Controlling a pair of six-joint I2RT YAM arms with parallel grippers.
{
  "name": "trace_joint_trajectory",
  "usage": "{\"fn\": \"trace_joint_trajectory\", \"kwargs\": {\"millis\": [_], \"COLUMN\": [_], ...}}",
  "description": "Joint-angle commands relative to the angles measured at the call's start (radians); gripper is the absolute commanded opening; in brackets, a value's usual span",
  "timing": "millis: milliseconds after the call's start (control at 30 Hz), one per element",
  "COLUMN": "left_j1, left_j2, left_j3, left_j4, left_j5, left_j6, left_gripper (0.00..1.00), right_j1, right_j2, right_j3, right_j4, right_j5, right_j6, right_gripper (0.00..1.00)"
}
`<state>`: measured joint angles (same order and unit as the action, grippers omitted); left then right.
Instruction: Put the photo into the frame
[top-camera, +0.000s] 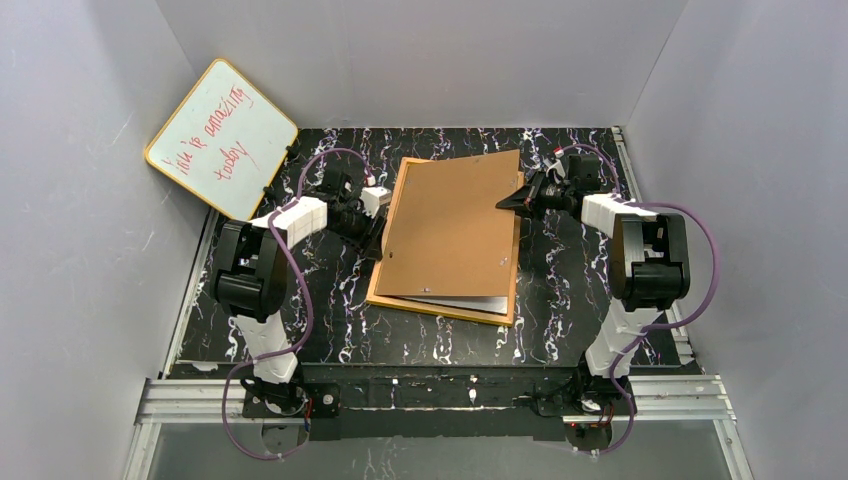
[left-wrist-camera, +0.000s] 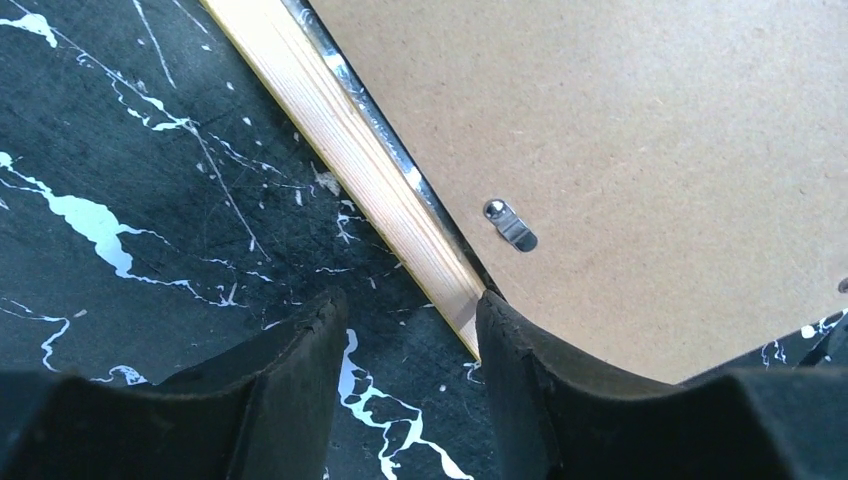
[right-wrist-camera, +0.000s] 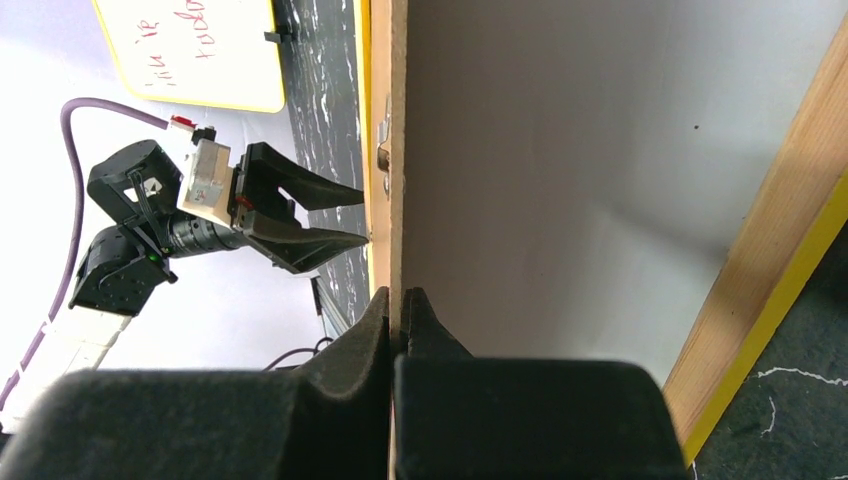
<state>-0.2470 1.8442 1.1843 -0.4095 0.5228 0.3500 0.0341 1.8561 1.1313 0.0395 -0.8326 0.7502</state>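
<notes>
Pinching the right edge of the brown backing board (top-camera: 450, 225), my right hand (right-wrist-camera: 398, 300) is clamped shut on it and holds that side tilted up off the frame (top-camera: 440, 308), which lies back-up on the table (top-camera: 560, 290). Under the board I see the photo (right-wrist-camera: 560, 180), white side up, inside the frame's wooden rim. My left hand (left-wrist-camera: 410, 310) sits at the frame's left edge, jaws apart, one finger touching the rim

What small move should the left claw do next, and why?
Probably close the left claw on the pale wooden rail of the yellow picture frame: the rail lies against one finger of its open jaws, and the right claw pinches the brown backing board, skewed over the frame.
</notes>
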Motion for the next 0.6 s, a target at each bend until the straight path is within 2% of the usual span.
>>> {"fn": "trace_joint_trajectory", "kwargs": {"millis": [0,333,567], "left_j1": [-0.003,-0.005,-0.036], "left_j2": [-0.018,-0.015,-0.024], "left_j3": [0.033,0.031,-0.002], "left_j4": [-0.060,-0.106,-0.114], "left_j5": [0.054,0.089,0.037], "left_j6": [0.028,0.063,0.107], "left_gripper": [0.48,0.47,0.48], "right_j1": [-0.008,-0.005,0.003], "right_j2": [0.007,0.029,0.024], "right_j3": [0.031,0.039,0.042], "right_j4": [0.065,0.062,0.048], "right_j5": [0.102,0.111,0.151], "right_j6": [-0.067,-0.087,-0.141], "right_gripper": [0.01,0.01,0.01]}}
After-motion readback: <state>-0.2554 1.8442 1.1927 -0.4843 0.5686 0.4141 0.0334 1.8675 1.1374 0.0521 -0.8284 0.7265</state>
